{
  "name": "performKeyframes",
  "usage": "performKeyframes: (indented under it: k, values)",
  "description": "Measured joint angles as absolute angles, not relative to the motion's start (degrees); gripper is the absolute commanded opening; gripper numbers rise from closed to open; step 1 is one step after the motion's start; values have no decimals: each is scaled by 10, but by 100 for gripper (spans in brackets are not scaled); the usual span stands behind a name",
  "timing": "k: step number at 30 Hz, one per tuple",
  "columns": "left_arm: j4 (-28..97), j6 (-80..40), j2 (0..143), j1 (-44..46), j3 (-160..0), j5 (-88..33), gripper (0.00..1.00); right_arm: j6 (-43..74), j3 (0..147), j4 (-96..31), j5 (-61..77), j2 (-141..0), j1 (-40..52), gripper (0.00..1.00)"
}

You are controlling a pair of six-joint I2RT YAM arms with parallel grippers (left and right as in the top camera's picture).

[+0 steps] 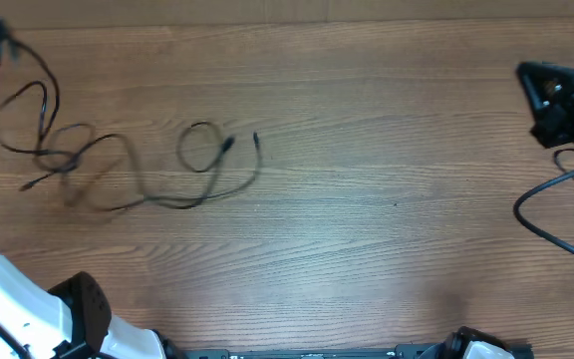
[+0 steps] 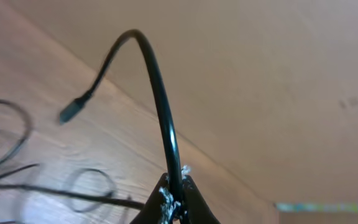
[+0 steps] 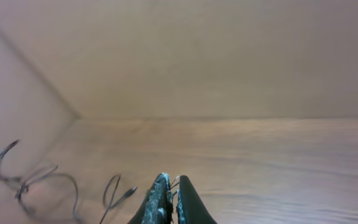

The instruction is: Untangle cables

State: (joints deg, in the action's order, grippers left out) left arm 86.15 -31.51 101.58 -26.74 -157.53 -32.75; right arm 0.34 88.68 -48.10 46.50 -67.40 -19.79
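Note:
The cables (image 1: 63, 158) lie as thin black loose loops across the left half of the wooden table, knotted together near the left and ending in a small loop (image 1: 199, 126) and a plug tip (image 1: 256, 138). At the far left edge my left gripper (image 1: 4, 46) is shut on one strand. In the left wrist view that strand (image 2: 160, 99) rises from the gripper (image 2: 176, 198) and arches over to a small plug (image 2: 73, 112). My right gripper (image 1: 524, 74) hovers at the far right, well away from the loops. It is shut (image 3: 171, 185) with nothing in it, and the cables (image 3: 22, 185) lie far to its left.
A thicker black cord (image 1: 551, 189) belonging to the right arm curves over the table's right edge. The arm bases (image 1: 78, 309) stand along the near edge. A plain wall (image 3: 197, 56) borders the table's far side.

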Motion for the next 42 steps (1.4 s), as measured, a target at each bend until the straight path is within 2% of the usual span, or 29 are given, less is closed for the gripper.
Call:
performKeyframes:
  k: [6, 8, 9, 10, 11, 18, 24, 29, 34, 38, 42]
  values:
    - [789, -327, 1015, -156, -1575, -350, 4, 2, 887, -488, 473, -693, -99, 6]
    - [752, -336, 1015, -124, -1575, -366, 4, 1, 887, -488, 462, -700, -64, 19]
    - [734, -344, 1015, -110, -1575, -377, 4, -1, 887, -488, 453, -704, -45, 33]
    - [717, -351, 1015, -102, -1575, -388, 4, 1, 887, -490, 444, -710, -24, 53]
    - [689, -361, 1015, -96, -1575, -405, 4, 2, 888, -491, 434, -719, -6, 59]
    - [592, -427, 1008, -95, -1576, -490, 4, -2, 888, -500, 387, -790, 66, 68]
    - [591, -448, 999, -95, -1576, -538, 4, -14, 888, -487, 370, -851, 110, 88]
    - [591, -451, 998, -95, -1576, -554, 4, -65, 888, -463, 366, -865, 168, 89]
    - [591, -451, 998, -95, -1576, -556, 4, -195, 888, -457, 338, -865, 222, 89]
    - [604, -451, 998, -95, -1576, -558, 4, -285, 888, -455, 313, -865, 251, 84]
    - [618, -450, 998, -95, -1576, -558, 4, -332, 888, -436, 294, -865, 285, 84]
